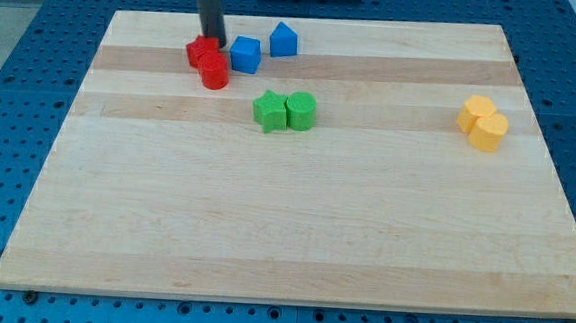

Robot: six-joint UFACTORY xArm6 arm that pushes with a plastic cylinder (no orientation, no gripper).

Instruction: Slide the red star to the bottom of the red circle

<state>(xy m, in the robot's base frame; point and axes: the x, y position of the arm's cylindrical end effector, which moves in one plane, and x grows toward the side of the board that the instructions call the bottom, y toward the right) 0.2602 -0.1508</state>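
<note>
plastic, light and rigid, i judge: red star [202, 52] touches red circle [214, 73] at the surface's [284, 231] top left. no gripper; my tip [212, 41] presses the star's top edge.

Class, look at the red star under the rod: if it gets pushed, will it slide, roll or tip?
The red star looks low and flat-bottomed, so it would probably slide, not roll or tip. It touches the red circle, so that may shift too. My tip sits at its top edge.
</note>
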